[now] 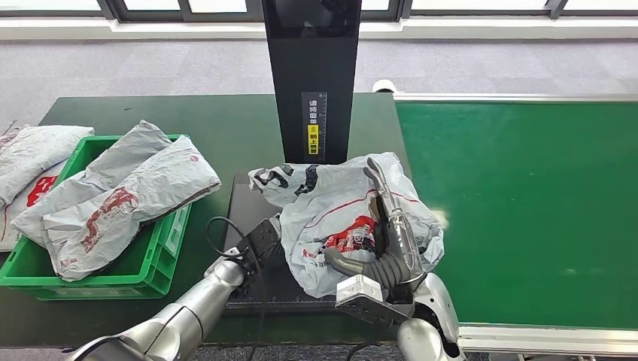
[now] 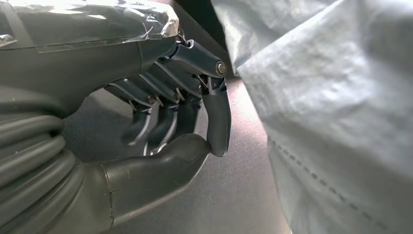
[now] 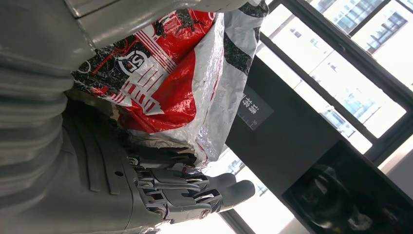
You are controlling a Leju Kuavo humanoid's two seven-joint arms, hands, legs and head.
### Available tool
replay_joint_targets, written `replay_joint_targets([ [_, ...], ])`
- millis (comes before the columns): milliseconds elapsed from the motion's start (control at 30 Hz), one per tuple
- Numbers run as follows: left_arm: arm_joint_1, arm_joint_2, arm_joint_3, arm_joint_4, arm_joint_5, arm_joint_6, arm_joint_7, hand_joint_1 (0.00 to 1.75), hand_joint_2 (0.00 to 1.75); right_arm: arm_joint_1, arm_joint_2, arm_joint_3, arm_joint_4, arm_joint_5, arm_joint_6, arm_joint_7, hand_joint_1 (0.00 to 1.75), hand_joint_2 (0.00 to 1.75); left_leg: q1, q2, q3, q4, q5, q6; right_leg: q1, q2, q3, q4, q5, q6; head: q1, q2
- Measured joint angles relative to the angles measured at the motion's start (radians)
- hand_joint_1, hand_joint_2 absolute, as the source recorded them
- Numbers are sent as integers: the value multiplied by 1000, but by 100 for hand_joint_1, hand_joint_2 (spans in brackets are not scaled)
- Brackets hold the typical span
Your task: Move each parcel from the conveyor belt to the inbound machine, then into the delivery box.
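A crumpled grey-white parcel [image 1: 338, 210] with red and black print lies on the black plate [image 1: 242, 207] of the inbound machine, under its column [image 1: 312, 75]. My right hand [image 1: 391, 252] is open against the parcel's right side, one finger reaching up over its top. The right wrist view has the parcel [image 3: 170, 83] pressed against the palm above the outstretched fingers [image 3: 190, 192]. My left hand [image 1: 259, 237] sits at the parcel's left edge, low over the plate. In the left wrist view its fingers [image 2: 214, 112] are curled to the thumb with nothing between, beside the parcel [image 2: 341, 97].
A green crate [image 1: 162, 256] at the left holds two grey parcels [image 1: 128, 195]. Another parcel [image 1: 30, 158] lies on the dark table beyond its left side. The green conveyor belt [image 1: 527, 210] runs along the right, with a metal rail at its near edge.
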Motion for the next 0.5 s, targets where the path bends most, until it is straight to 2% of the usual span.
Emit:
replay_joint_targets([
  [33, 0, 0, 0, 1, 0, 0, 0, 145, 175, 0, 0, 0, 0, 0, 1, 1, 0, 175, 0, 0, 0, 0, 0, 0, 0, 0, 0, 0, 0, 0, 0, 0],
  [133, 0, 0, 0, 4, 0, 7, 2, 14, 175, 1, 0, 0, 0, 0, 1, 1, 0, 175, 0, 0, 0, 0, 0, 0, 0, 0, 0, 0, 0, 0, 0, 0],
  [167, 0, 0, 0, 6, 0, 14, 7, 0, 175, 2, 0, -1, 0, 1, 1, 1, 0, 175, 0, 0, 0, 0, 0, 0, 0, 0, 0, 0, 0, 0, 0, 0],
  [500, 4, 15, 0, 17, 2, 63, 42, 0, 175, 18, 0, -8, 1, 4, 1, 1, 0, 175, 0, 0, 0, 0, 0, 0, 0, 0, 0, 0, 0, 0, 0, 0],
])
